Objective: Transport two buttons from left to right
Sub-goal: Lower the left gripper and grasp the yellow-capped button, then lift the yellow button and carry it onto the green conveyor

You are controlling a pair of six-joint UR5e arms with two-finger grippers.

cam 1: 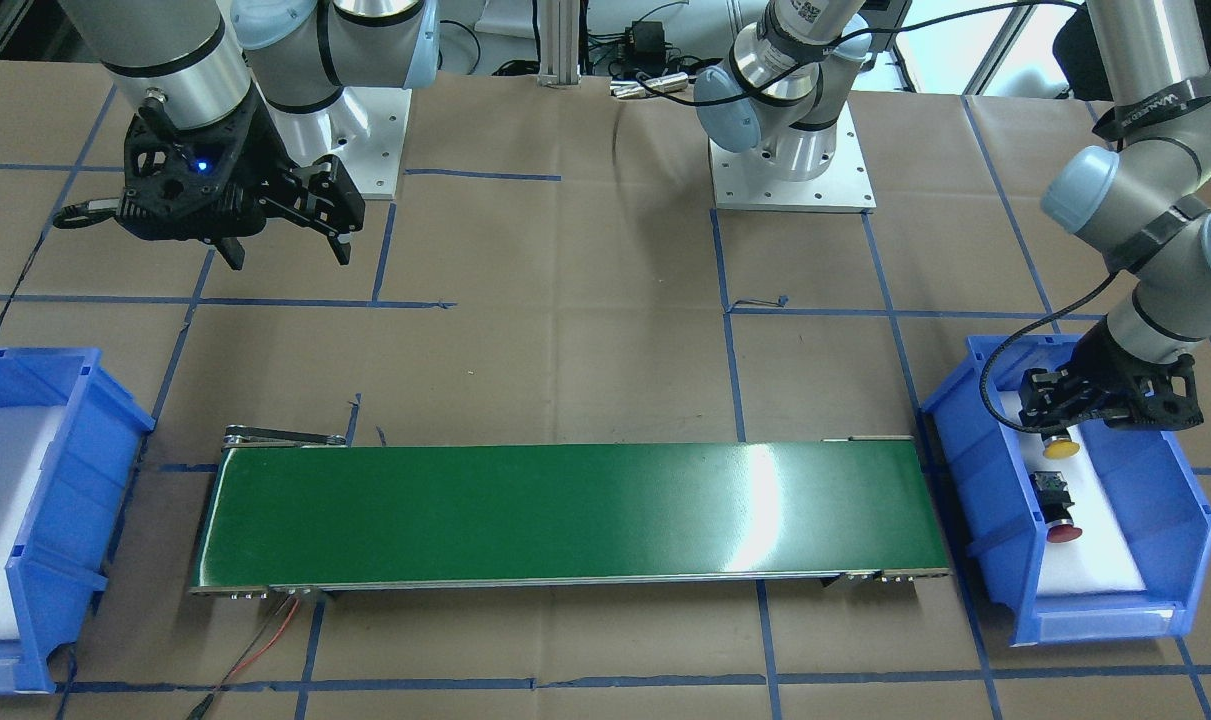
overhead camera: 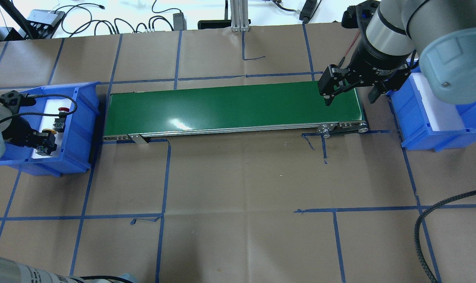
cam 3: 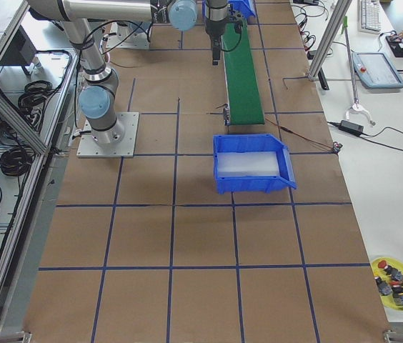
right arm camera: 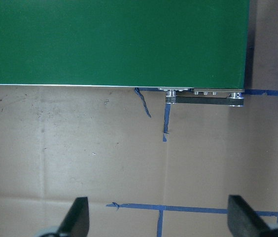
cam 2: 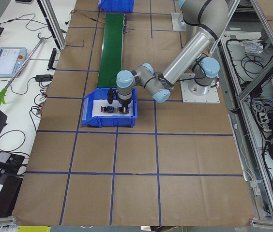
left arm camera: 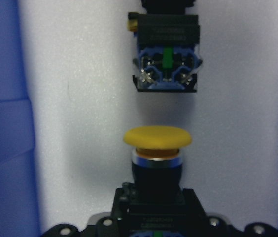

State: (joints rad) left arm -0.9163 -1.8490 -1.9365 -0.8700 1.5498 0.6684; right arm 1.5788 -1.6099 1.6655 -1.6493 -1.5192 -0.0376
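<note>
My left gripper (cam 1: 1053,420) is inside the blue left bin (cam 1: 1005,540) and is shut on the yellow button (cam 1: 1062,447). The left wrist view shows its yellow cap (left arm camera: 157,138) pointing away from the gripper, over white foam. The red button (cam 1: 1058,510) lies on the foam just beyond it, cap away from the gripper; its black and blue body (left arm camera: 164,52) shows in the wrist view. My right gripper (overhead camera: 351,96) is open and empty above the table beside the right end of the green conveyor belt (overhead camera: 234,104). Its two fingers (right arm camera: 77,217) frame bare table.
The blue right bin (overhead camera: 438,118) with white foam inside stands past the belt's right end. Blue tape lines cross the brown paper table. A yellow dish of spare parts (cam 3: 394,275) sits on a side bench. Cables lie along the table's far edge.
</note>
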